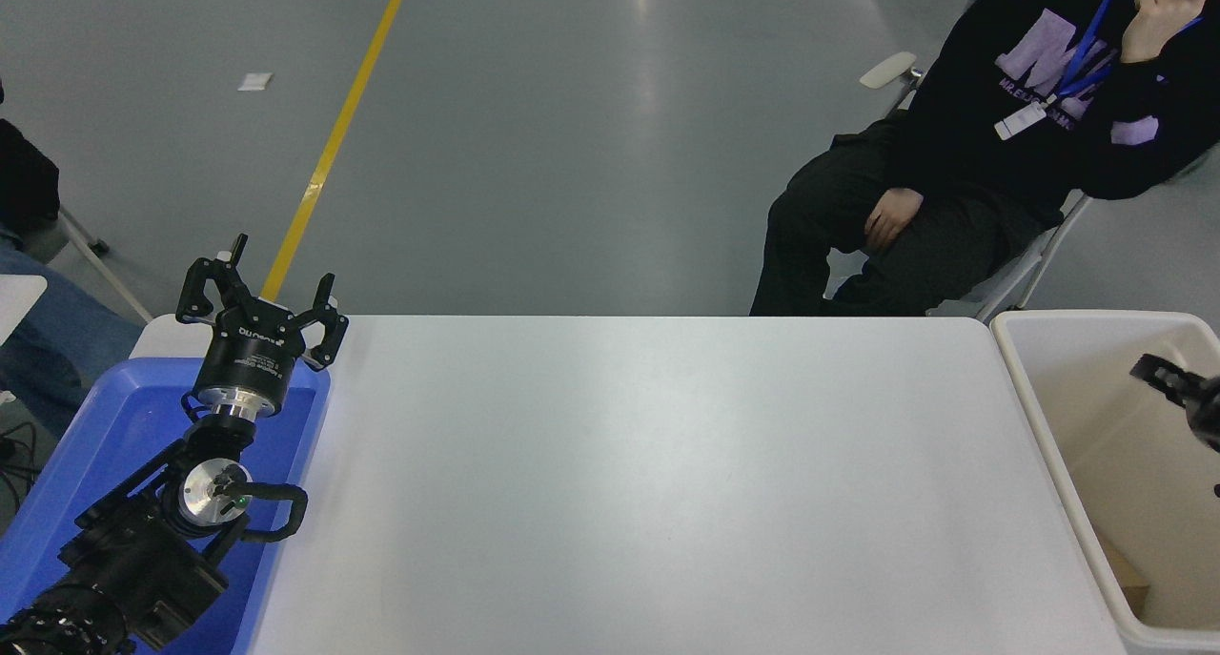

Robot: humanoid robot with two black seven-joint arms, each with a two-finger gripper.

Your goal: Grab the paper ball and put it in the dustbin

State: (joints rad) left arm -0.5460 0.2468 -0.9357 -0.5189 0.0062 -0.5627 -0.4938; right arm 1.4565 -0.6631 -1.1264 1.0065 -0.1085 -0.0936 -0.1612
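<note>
Now the right gripper [1168, 380] hangs over the dustbin [1087, 323], mostly cut off by the frame's edge, its claw spread wide. The paper ball is not visible anywhere; only a brown scrap [1129, 571] lies low in the bin, below the claw. The left gripper [265, 293] sits parked, spread wide, over the blue tray [105, 426].
</note>
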